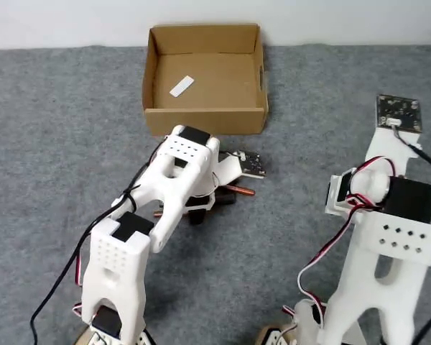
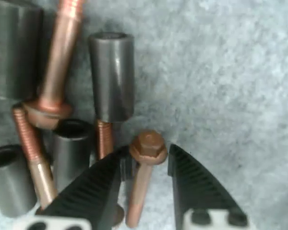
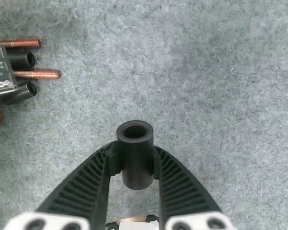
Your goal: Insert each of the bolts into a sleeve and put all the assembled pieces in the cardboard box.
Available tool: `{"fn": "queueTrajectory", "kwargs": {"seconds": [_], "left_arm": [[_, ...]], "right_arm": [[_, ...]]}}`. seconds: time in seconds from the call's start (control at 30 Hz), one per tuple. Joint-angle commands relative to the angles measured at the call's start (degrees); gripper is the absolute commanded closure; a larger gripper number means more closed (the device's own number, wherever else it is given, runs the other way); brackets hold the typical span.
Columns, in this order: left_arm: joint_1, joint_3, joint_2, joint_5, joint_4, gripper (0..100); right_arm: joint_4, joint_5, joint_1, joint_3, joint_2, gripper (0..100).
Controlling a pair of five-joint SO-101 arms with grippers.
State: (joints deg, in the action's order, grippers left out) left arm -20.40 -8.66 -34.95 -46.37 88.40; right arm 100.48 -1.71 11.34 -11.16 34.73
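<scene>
My left gripper (image 2: pixel 147 154) hangs low over a pile of copper bolts and dark sleeves, open, with a hex-headed bolt (image 2: pixel 147 148) lying between its fingers, untouched. Beside it a sleeve (image 2: pixel 112 76) lies with a threaded bolt end (image 2: pixel 103 140) at its mouth. More sleeves (image 2: pixel 69 151) and bolts (image 2: pixel 57 57) lie alongside. My right gripper (image 3: pixel 134 151) is shut on a black sleeve (image 3: pixel 135 139), held off to the side above bare carpet, its bore facing the camera. The cardboard box (image 1: pixel 205 118) stands at the far middle of the table, just beyond the pile (image 1: pixel 238 190).
Grey carpet covers the table. A white label (image 1: pixel 181 86) lies inside the box. The left arm (image 1: pixel 165 194) covers most of the pile from above. In the right wrist view, bolts (image 3: pixel 36 74), sleeves (image 3: pixel 21 60) and a circuit board (image 3: pixel 0 69) lie farther off.
</scene>
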Motion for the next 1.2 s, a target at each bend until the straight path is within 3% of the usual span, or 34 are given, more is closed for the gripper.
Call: {"fn": "queueTrajectory", "kwargs": {"seconds": [0.0, 0.2, 0.37, 0.77, 0.97, 1.17], "left_arm": [[-0.53, -2.07, -0.44, 1.32, -2.73, 87], [-0.44, -2.07, -1.49, 1.32, -2.55, 88], [-0.62, -2.07, -1.41, 1.32, 0.09, 100], [-0.53, -6.99, -0.09, 1.85, 10.37, 99], [-0.70, -7.08, 10.29, 4.66, 10.81, 99], [-0.79, -7.08, 24.44, 13.36, 11.52, 99]], "right_arm": [[2.24, 0.35, 0.66, 0.26, 1.63, 99.0], [2.24, 0.35, 0.57, 0.26, 1.63, 99.0], [2.24, 0.35, 0.40, 0.26, 1.71, 99.0], [2.24, 0.35, 0.31, 0.35, 1.71, 99.0], [2.33, 0.18, 0.31, 0.70, 1.98, 99.0], [2.33, -8.70, 0.22, 0.35, 10.15, 99.0]]}}
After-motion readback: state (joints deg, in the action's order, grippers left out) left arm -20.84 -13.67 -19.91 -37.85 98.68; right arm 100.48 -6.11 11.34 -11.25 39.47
